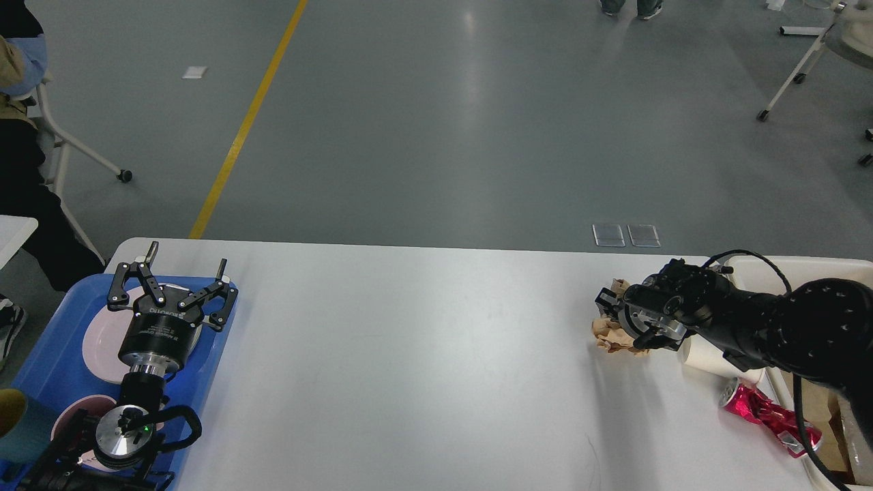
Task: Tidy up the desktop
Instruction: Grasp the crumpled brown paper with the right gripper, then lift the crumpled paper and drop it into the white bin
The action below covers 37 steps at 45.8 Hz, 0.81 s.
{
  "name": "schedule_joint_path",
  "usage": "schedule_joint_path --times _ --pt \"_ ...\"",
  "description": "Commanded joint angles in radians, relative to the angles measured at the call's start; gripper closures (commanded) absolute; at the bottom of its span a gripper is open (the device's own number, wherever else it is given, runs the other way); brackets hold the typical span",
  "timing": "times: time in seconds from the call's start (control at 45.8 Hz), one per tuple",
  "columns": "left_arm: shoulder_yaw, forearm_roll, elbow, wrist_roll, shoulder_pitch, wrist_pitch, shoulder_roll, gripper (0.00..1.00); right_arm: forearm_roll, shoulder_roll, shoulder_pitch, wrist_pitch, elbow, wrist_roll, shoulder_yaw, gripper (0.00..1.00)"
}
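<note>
At the far left of the frame a blue tray hangs over the left end of the table, the wide white surface that fills the lower half of the picture. On the tray lie a pale pink plate and, lower down, a second pinkish dish, with a teal cup at the lower left edge. The left claw hovers above the tray over the plate, its two fingers spread wide with nothing between them. The middle of the table is bare white.

Toward the right of the frame, a crumpled wad of brown paper rests on the table. The right claw is pressed against it from the right, seen end-on and dark, so whether it grips the paper cannot be told. Just right of the paper a white paper cup lies on its side, partly under the arm. Below it lies a crushed red can. A cream bin stands at the right edge.
</note>
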Motion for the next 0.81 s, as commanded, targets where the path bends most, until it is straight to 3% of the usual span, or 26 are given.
schedule_joint_path --times 0.0,0.35,0.481,0.612,0.787 --pt "0.000 -0.001 0.000 0.000 0.000 0.000 0.000 0.04 0.016 -0.013 0.023 0.008 0.082 0.000 0.010 1.00" --pt "0.000 0.001 0.000 0.000 0.000 0.000 0.000 0.04 0.062 -0.081 0.225 0.019 0.341 -0.006 -0.014 1.00" --pt "0.000 0.001 0.000 0.000 0.000 0.000 0.000 0.04 0.117 -0.090 0.363 0.042 0.467 -0.009 -0.107 1.00" --pt "0.000 0.001 0.000 0.000 0.000 0.000 0.000 0.04 0.193 -0.078 0.558 0.123 0.616 -0.004 -0.238 1.00" --pt "0.000 -0.001 0.000 0.000 0.000 0.000 0.000 0.04 0.202 -0.077 0.811 0.327 0.803 -0.004 -0.361 1.00"
